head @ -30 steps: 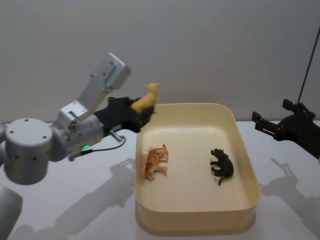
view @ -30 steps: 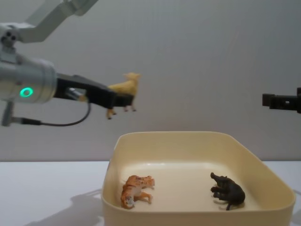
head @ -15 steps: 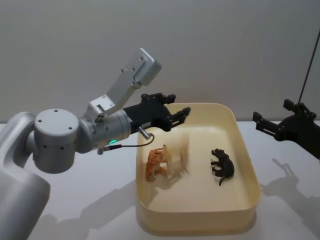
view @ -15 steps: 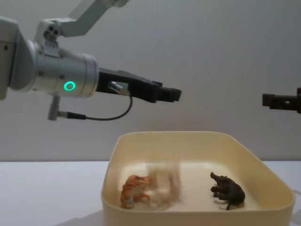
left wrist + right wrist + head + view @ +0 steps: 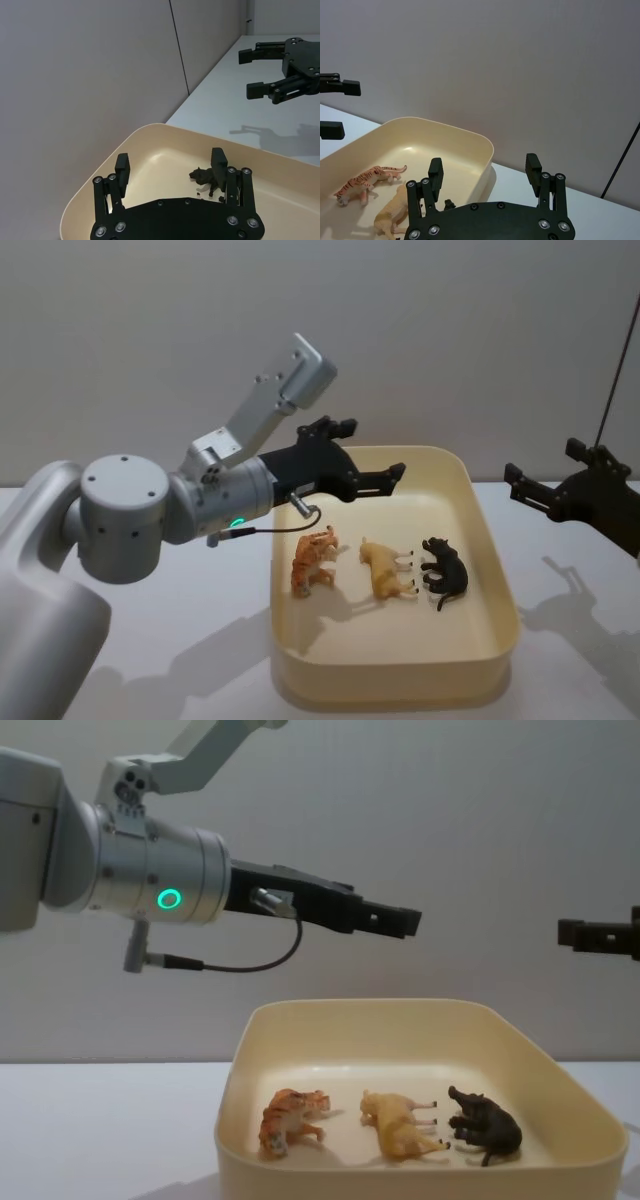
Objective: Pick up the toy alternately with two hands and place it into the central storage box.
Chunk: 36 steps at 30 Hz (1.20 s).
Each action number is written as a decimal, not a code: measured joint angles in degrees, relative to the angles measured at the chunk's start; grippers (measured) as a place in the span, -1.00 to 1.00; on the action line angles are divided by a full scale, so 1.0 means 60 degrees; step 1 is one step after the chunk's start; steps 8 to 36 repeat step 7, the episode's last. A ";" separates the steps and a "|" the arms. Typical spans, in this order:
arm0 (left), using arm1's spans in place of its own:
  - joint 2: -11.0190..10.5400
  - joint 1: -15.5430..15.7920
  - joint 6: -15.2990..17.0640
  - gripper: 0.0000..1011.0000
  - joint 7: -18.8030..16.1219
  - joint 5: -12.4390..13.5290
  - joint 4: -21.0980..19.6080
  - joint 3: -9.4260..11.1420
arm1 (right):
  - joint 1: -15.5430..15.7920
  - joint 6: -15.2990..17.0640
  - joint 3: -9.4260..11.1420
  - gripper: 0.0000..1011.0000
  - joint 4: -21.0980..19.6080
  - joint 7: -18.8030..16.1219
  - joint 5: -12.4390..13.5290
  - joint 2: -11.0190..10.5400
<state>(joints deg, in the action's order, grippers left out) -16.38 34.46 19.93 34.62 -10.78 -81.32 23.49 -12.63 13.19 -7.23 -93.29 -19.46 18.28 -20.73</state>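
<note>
Now | L tool [image 5: 371, 454] wide open, empty, above box [image 5: 490, 540] | R tool [image 5: 535, 485] open, idle, off to side

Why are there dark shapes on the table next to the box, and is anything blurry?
Head view: those dark shapes are shadows, the left gripper's arm on the table left of the storage box, the right gripper's on the right. Chest view: the three toys lie sharp, with no blur.

Even, moderately bright indoor light, soft dark arm shadows on the white worktop [image 5: 180, 640] left and right of the cream storage box [image 5: 495, 640], faint sheen on the box floor, small green ring light [image 5: 168, 900] glowing, everything in sharp focus
</note>
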 joint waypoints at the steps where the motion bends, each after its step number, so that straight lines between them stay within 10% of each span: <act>1: -0.0050 -0.0060 0.0000 0.97 -0.0091 -0.0019 -0.0086 -0.0013 | 0.0001 0.0000 0.0000 0.98 0.0000 0.0000 0.0000 0.0000; 36: -0.0268 -0.0334 -0.0023 0.98 -0.0516 -0.0108 -0.0439 -0.0096 | 0.0000 0.0000 0.0000 0.98 0.0000 0.0000 0.0000 0.0000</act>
